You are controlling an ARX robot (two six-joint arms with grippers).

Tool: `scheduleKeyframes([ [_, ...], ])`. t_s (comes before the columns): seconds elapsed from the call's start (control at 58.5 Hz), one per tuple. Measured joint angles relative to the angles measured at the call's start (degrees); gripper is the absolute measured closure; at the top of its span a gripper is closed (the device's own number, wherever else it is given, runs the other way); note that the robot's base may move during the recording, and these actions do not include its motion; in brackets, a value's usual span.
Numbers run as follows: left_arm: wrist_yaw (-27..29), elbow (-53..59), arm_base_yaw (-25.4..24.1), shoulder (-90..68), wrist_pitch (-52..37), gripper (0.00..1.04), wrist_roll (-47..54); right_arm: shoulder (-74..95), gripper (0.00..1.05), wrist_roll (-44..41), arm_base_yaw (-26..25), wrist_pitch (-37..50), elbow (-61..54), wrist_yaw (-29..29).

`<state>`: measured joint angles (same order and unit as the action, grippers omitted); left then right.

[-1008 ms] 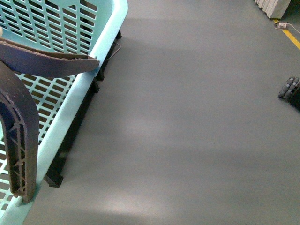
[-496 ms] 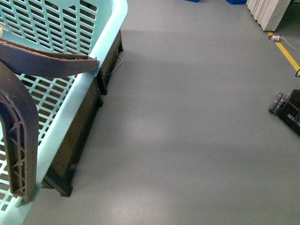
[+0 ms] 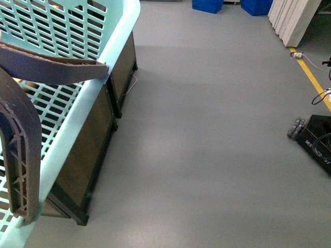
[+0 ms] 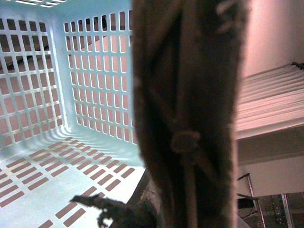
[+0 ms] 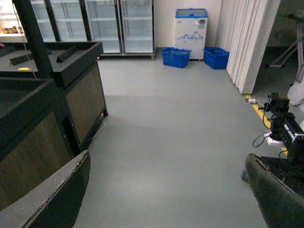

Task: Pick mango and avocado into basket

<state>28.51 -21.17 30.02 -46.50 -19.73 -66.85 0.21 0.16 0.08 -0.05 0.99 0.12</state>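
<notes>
Basket (image 3: pixel 123 36) sits hard at my left in the front view: pale turquoise, slotted walls, my left gripper's grey-brown fingers (image 3: pixel 23 155) arching over the rim. My left wrist view looks inside it at the slotted floor and walls, with a gripper finger blurred right against the lens, so I cannot tell how my left gripper stands. The right wrist view gives the room: my right gripper (image 5: pixel 168 159) spread wide, holding nothing, over grey floor (image 5: pixel 166 118), with dark display stands (image 5: pixel 80 90), glass-door fridges (image 5: pixel 118 23) and blue crates (image 5: pixel 175 56).
</notes>
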Motion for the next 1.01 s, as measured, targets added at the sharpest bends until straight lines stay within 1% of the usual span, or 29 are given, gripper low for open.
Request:
scheduleKeyframes([
  [0.444, -0.04, 0.00, 0.00, 0.00, 0.00, 1.00, 0.00, 0.00, 0.09, -0.02, 0.00, -0.02, 0.00, 0.07],
  [0.632, -1.22, 0.00, 0.31, -0.02, 0.00, 1.00, -0.44, 0.00, 0.09, -0.02, 0.00, -0.02, 0.00, 0.20],
  [1.008, 0.00, 0.11, 0.24, -0.02, 0.02, 1.00, -0.20, -0.02, 0.09, 0.00, 0.00, 0.00, 0.00, -0.13],
])
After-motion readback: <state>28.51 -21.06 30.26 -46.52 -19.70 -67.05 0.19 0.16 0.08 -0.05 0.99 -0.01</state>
